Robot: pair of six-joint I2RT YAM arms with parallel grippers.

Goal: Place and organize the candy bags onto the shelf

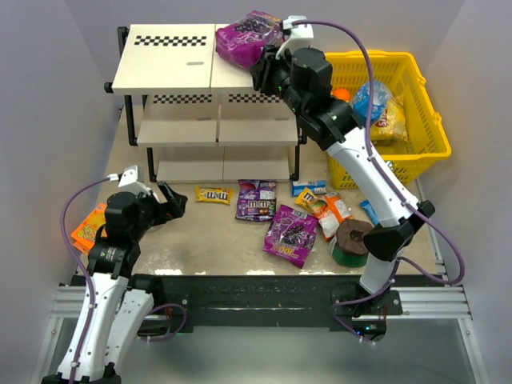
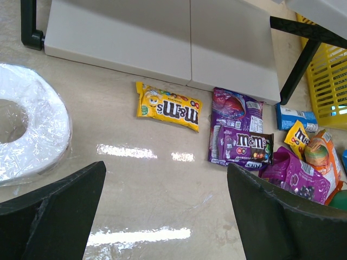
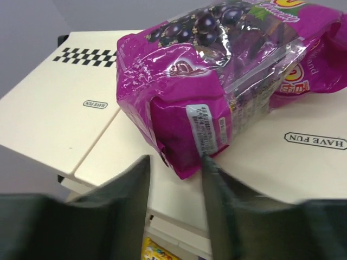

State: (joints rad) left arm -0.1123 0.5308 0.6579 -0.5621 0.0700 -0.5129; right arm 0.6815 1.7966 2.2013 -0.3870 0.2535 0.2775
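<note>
One large purple candy bag (image 1: 248,36) lies on the right half of the shelf's top board (image 1: 168,60); it fills the right wrist view (image 3: 217,70) on the cream board (image 3: 59,103). My right gripper (image 1: 262,68) (image 3: 174,162) is open at the bag's near end, its right finger touching the bag's corner. On the table lie a yellow bag (image 1: 214,194) (image 2: 168,105), a dark-purple bag (image 1: 256,200) (image 2: 241,135), a second large purple bag (image 1: 290,234) (image 2: 298,176), a blue bag (image 1: 308,188) and small yellow-orange bags (image 1: 324,210). My left gripper (image 1: 172,200) (image 2: 165,168) is open and empty, left of them.
A yellow plastic basket (image 1: 424,104) stands right of the shelf with a yellow bag and a blue bag in it. A flat orange box (image 1: 88,228) lies at the far left. A brown-and-green roll (image 1: 352,240) sits at the front right. A white wrapped ring (image 2: 27,127) lies by my left gripper.
</note>
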